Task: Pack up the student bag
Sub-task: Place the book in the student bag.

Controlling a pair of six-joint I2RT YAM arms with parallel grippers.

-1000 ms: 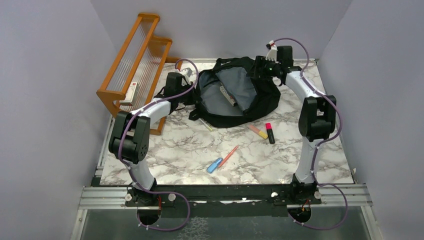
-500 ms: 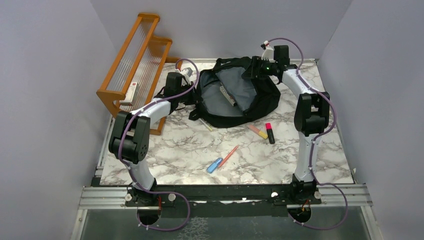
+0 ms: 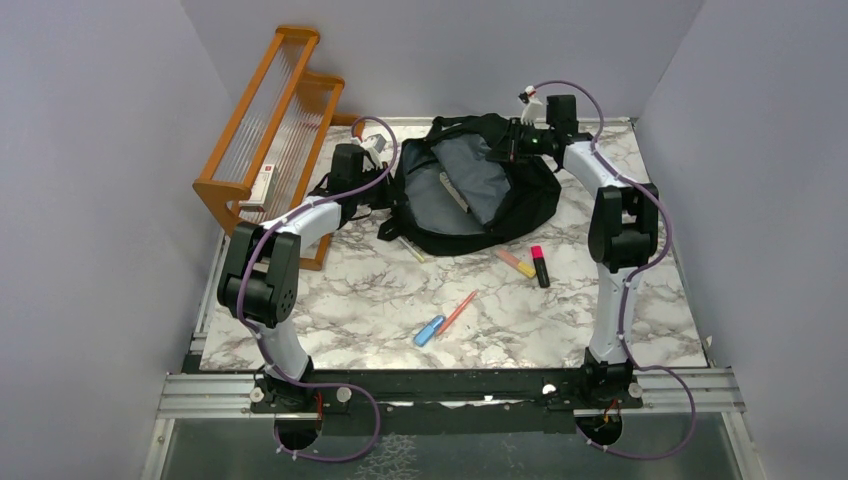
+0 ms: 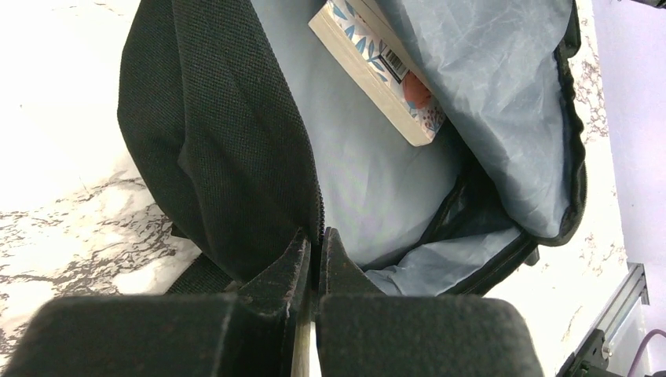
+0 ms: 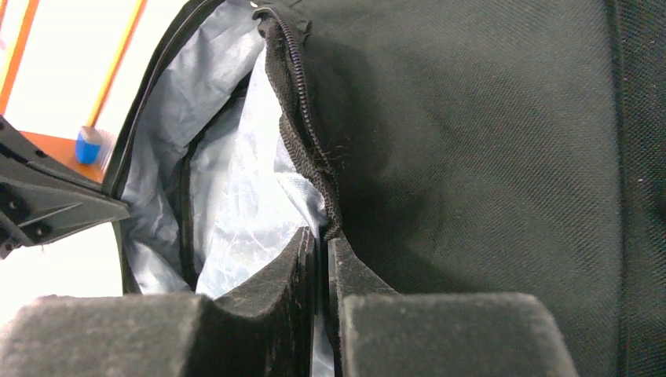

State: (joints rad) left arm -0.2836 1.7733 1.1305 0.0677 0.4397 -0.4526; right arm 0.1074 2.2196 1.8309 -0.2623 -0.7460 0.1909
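At the student bag [image 3: 520, 205], both arms [image 3: 300, 215] extended

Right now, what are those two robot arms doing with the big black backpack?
Both arms are holding the student bag open at its mouth. The left gripper is shut on one edge of the opening, and the right gripper pinches the zip edge on the other side. A book already lies inside. A blue marker and a pink-capped highlighter lie on the table, not yet packed.

Left gripper [image 4: 312, 239]: jaws pressed together on the rim of the black fabric backpack [image 4: 228, 141].
Right gripper [image 5: 322, 239]: jaws pinching its zip edge.
Arms: both stretched forward.
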